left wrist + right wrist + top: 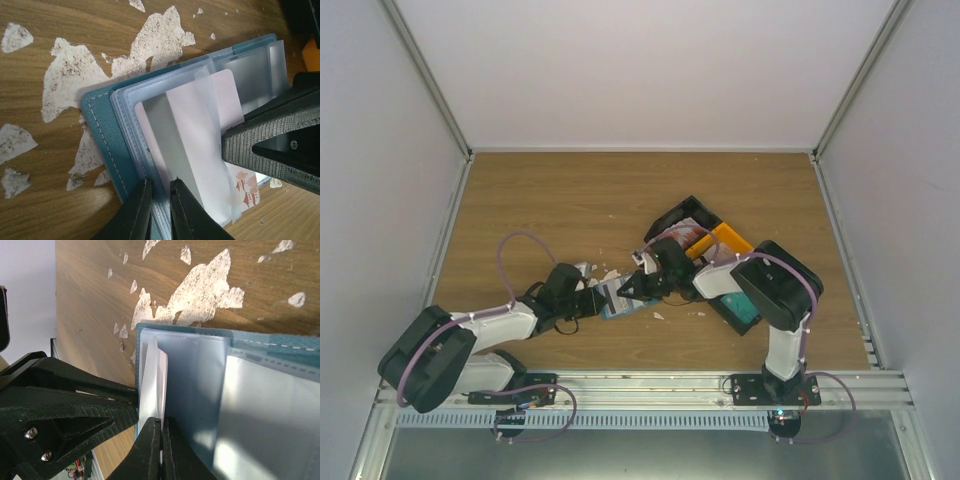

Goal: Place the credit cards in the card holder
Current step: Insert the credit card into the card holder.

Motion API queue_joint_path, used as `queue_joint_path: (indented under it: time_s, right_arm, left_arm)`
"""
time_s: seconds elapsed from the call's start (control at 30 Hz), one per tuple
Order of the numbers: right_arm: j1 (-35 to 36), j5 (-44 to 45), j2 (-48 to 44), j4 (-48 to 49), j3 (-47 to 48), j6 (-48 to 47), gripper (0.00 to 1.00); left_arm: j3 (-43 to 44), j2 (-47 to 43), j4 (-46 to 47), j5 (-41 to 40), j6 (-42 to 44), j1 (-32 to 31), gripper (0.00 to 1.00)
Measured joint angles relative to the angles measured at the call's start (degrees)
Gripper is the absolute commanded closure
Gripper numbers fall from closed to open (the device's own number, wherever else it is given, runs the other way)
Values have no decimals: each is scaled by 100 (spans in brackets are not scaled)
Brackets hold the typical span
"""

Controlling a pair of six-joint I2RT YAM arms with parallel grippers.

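As the left gripper [159, 189] pinches the teal-blue folding card holder [100, 125] by its sleeves, the tightly closed right gripper [161, 427] holds a whitish plastic card [227, 95] only partly pocketed.

A wooden table [570, 200], marked with whitish patches [75, 80], stands boxed in by plain white walls [640, 70] with metal posts [428, 80]. A metal rail [650, 385] edges the near side. The light is even.

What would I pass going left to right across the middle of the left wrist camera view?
White scraps → card holder, its teal stitched cover → clear sleeves → pale card → right arm's black jaws.
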Motion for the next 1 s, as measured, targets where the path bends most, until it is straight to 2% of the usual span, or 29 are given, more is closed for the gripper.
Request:
queue_joint_path:
  time_s: [0.1, 0.23, 0.37, 0.47, 0.8, 1.0]
  right_arm:
    - [76, 168, -181, -35, -98, 11, 89]
    - [164, 660, -584, -560, -136, -208, 69]
    - [225, 1191, -855, -1235, 59, -511, 61]
    - [341, 1574, -885, -1733, 352, -732, 62]
    - [802, 2876, -820, -3097, 1119, -1217, 78]
    - [914, 3300, -656, -3574, 1244, -1322, 80]
  left_arm:
    - [-37, -94, -33, 20, -7, -2, 77]
    - [-76, -393, -295, 17, -9, -2, 70]
    - [-83, -778, -551, 13, -11, -2, 65]
    - [-81, -957, -660, 17, 13, -2, 63]
    - [-70, -1117, -815, 46, 26, 7, 59]
    - [-70, -979, -621, 275, 24, 33, 59]
